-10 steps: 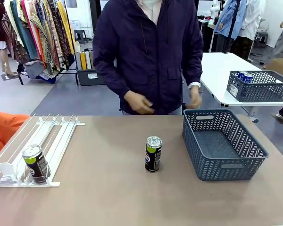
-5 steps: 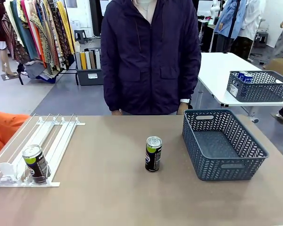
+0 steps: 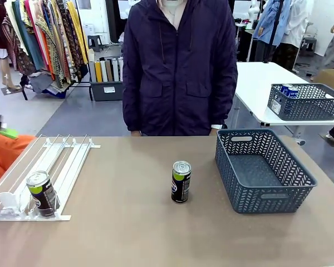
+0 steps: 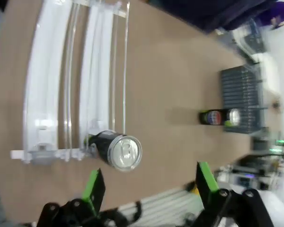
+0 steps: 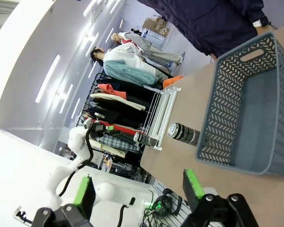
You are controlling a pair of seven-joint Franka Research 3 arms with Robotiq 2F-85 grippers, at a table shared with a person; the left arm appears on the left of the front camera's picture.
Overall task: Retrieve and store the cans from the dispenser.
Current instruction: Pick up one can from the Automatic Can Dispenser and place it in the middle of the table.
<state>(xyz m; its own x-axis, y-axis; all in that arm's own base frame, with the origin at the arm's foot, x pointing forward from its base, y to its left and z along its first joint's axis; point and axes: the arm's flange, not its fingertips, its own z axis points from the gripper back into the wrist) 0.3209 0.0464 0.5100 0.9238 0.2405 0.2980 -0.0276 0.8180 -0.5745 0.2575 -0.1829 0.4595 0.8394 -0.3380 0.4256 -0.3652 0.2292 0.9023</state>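
there, on the table [image 3: 128, 233]: grey basket [image 3: 270, 201] at right, white dispenser [image 3: 75, 161] at left, one dark can [image 3: 42, 194] at its low end by the stoppers [image 3: 5, 200], second can [image 3: 181, 182] upright mid-table. left gripper [image 4: 149, 182] over the dispenser, spread wide, gripping nothing; right gripper [image 5: 138, 189] likewise.

Surface: brown table [image 3: 128, 222]
Left: white sloped rail dispenser [image 3: 72, 161]
Centre: upright dark green-banded can [image 3: 181, 182]
Right: dark grey lattice plastic basket [image 3: 273, 201]

The right claw [image 5: 138, 187] is gaping wide, facing sideways. A dark can [image 5: 183, 133] is standing between the grey basket [image 5: 227, 104] and the white dispenser [image 5: 161, 113], which is holding another can [image 5: 144, 137].
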